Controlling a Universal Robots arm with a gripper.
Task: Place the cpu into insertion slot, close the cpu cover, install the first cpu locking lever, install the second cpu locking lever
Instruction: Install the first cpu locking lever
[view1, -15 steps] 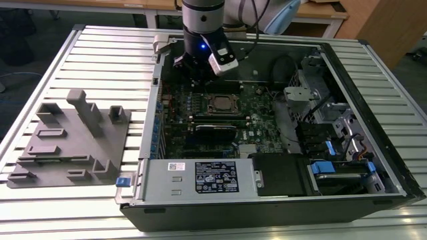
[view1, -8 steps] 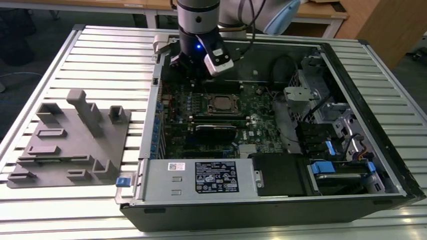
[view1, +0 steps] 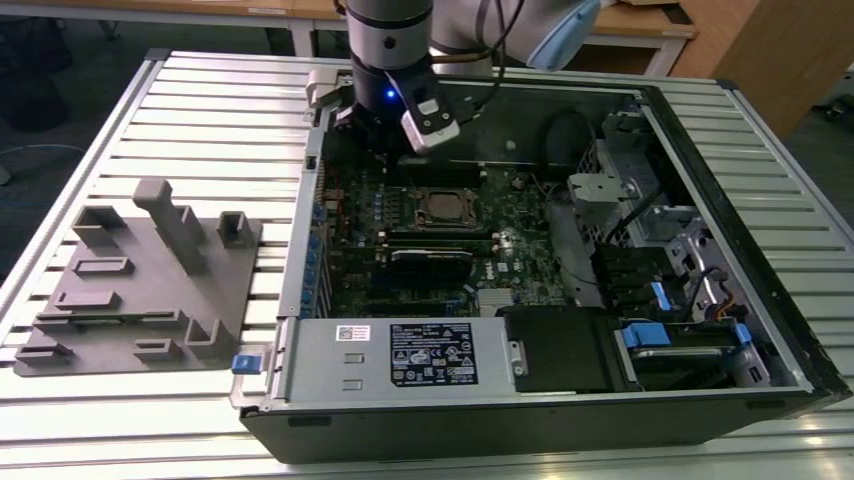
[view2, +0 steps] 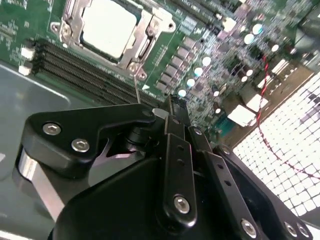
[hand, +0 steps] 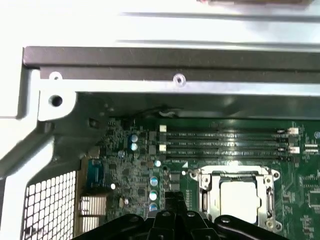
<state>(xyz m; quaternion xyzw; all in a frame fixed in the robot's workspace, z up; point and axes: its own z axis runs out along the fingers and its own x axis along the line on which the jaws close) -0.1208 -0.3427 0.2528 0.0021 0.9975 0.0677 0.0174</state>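
The cpu (view2: 107, 25) is seen seated on the green board (view2: 15, 25), framed by the cpu cover (view2: 146, 37). Black memory slots (view2: 85, 67) are set just beside it, and the gripper (view2: 173, 106) is held near them.

Open room above cpu cover (hand: 206, 197); case wall (hand: 170, 57) near one side (memory slots (hand: 225, 142) between), black card (view1: 430, 262) opposite
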